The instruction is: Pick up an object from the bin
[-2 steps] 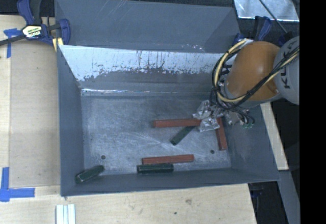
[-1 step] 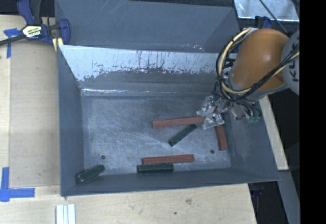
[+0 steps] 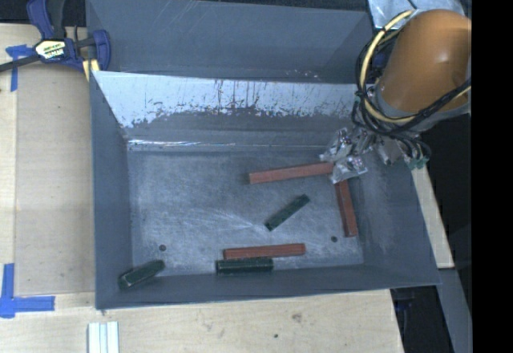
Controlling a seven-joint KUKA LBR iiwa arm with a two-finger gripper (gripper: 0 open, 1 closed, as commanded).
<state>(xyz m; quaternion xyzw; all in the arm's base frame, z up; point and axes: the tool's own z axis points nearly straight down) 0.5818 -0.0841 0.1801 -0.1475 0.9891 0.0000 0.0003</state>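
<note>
Claw point(image 3: 346, 160) over upper brown bar point(image 3: 287, 175), scuffed bin point(image 3: 180, 195).

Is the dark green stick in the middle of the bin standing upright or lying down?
Lying down. The dark green stick rests with its long side on the bin floor, slanted, touching no other stick.

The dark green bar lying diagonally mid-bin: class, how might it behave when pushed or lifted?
The dark green bar looks straight and seems flat-sided, so it is probably stiff and likelier to slide than roll. Slim and short, it is probably light.
</note>
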